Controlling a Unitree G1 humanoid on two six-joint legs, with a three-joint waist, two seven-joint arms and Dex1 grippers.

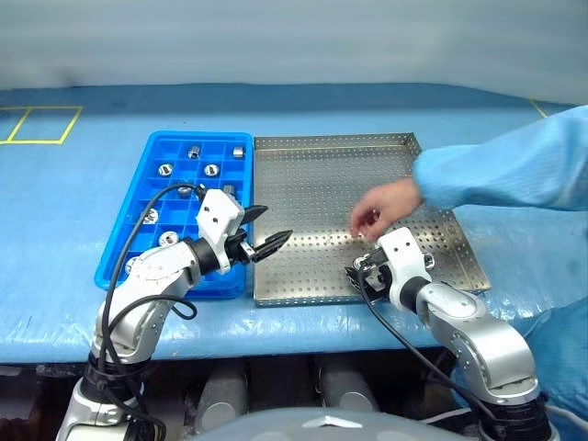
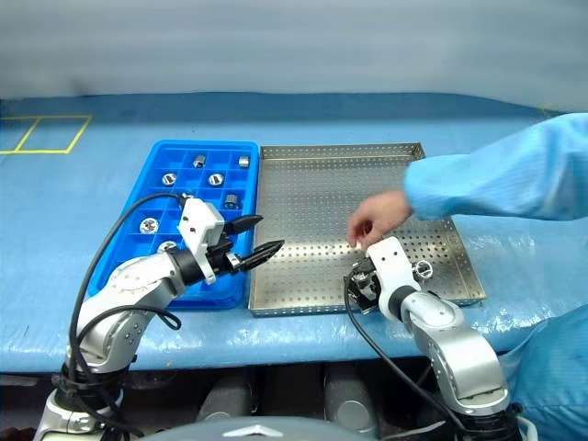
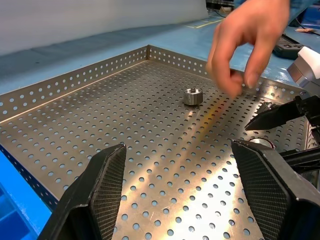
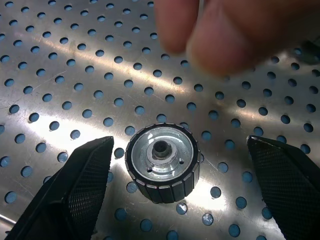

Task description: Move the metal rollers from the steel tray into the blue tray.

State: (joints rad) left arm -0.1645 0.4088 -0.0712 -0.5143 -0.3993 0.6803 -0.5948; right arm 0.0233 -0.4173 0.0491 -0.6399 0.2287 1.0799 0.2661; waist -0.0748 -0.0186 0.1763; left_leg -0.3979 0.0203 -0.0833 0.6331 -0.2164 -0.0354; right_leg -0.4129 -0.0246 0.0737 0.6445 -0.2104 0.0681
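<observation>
Between the spread fingers of the right gripper (image 4: 165,190) a metal roller (image 4: 162,169) stands untouched on the steel tray (image 1: 312,184). Left gripper (image 1: 266,230), fingers apart and empty, reaches level from the blue tray (image 1: 129,230), where other rollers (image 1: 211,170) sit. A person's hand (image 1: 381,209) hovers close above.

Person's hand (image 3: 245,47) above steel tray (image 3: 165,150)

Blue-covered worktop (image 1: 303,110), yellow taped square (image 1: 41,124) at far left corner, pale plain wall (image 1: 294,41) behind.
</observation>
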